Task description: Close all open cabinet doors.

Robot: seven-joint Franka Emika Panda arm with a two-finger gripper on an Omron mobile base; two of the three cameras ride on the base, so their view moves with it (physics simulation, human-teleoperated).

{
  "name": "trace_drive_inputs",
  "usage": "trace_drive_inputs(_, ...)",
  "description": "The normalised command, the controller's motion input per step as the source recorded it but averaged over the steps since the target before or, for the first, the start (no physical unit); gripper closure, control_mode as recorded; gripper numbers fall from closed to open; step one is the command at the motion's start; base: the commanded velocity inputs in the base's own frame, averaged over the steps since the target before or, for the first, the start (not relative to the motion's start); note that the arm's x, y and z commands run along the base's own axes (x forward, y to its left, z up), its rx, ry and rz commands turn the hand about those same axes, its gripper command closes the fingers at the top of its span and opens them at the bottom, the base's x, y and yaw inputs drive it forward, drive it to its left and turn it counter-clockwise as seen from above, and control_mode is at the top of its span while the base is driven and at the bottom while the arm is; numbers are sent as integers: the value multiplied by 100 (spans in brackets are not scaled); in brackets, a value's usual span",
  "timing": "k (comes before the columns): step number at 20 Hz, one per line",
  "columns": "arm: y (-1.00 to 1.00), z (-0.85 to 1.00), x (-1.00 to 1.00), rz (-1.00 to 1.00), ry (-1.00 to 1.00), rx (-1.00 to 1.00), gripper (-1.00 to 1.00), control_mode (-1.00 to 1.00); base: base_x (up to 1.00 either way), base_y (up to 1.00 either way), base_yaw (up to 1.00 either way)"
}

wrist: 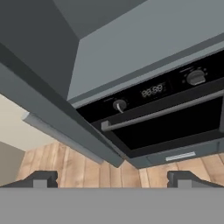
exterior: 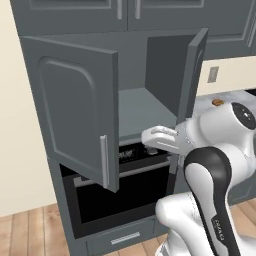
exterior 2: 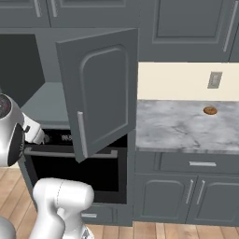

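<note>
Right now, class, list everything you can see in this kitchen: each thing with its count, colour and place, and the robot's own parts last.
open cabinet doors: two, dark grey, left door and right door swung out above the oven
oven: one, black glass, under the open cabinet
drawer front: one, grey, under the counter
counter: one, grey marble, right of the oven
small round item: one, brown, on the counter
wall socket: one, grey, above the counter
claw: one, dark tips, open, before the oven

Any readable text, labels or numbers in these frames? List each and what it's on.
Oven display: light digits, too blurred to read.
Marks beside the oven knobs: too small to read.
Robot arm: small grey lettering on the dark link, too small to read.
Nothing else legible.
</note>
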Motion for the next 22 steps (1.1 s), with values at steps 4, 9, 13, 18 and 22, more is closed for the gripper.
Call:
trace_drive_inputs(4,-7,2,-94,0,-27,0,-100,-100,0,0,0)
trace_drive_inputs(9,-29,26,-69,0,-30,0,-100,-100,0,0,0)
trace_drive_inputs(13,-36,45,3,0,-29,-1,-100,-100,0,0,0)
trace_drive_inputs(18,-49,39,41,0,-27,0,-100,-100,0,0,0)
trace_drive_inputs(22,-65,38,63,3,-22,0,-100,-100,0,0,0)
